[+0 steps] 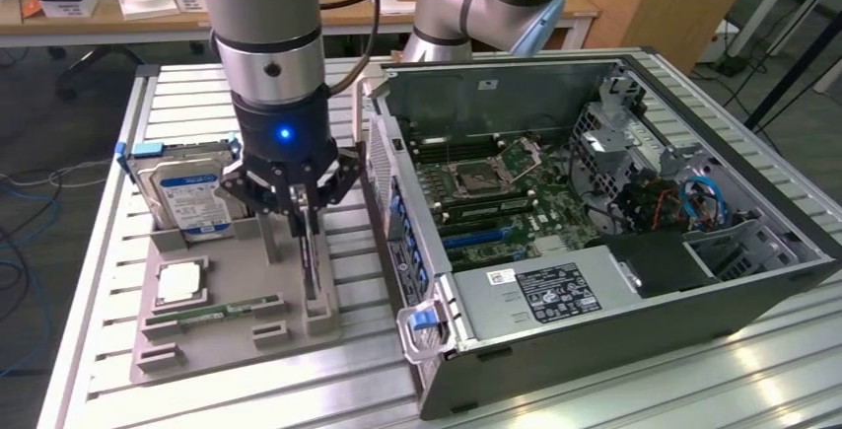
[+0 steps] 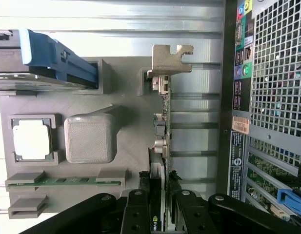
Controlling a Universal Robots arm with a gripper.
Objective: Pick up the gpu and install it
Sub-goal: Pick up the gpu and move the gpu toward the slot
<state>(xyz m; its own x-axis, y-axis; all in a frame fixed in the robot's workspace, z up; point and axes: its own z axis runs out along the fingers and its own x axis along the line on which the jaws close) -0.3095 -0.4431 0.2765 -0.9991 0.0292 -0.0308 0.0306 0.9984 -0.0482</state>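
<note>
The gpu (image 1: 311, 269) stands on edge in a slot of the grey holder tray (image 1: 224, 350), to the exterior view's left of the open computer case (image 1: 736, 296). The wrist view looks along its edge: a thin green card (image 2: 162, 131) with its silver bracket (image 2: 170, 58) at the far end. My gripper (image 1: 302, 214) comes straight down over the card. Its black fingers (image 2: 135, 212) sit on both faces of the card, and the gripper (image 2: 159, 217) is shut on it. The card still rests in the slot.
The same tray holds a silver hard drive (image 1: 192, 197) with a blue-white label, a square CPU (image 1: 180, 284) and a narrow green memory stick (image 1: 217, 311). The case's perforated rear wall (image 2: 272, 73) stands close beside the card. The motherboard (image 1: 507, 187) lies inside the case.
</note>
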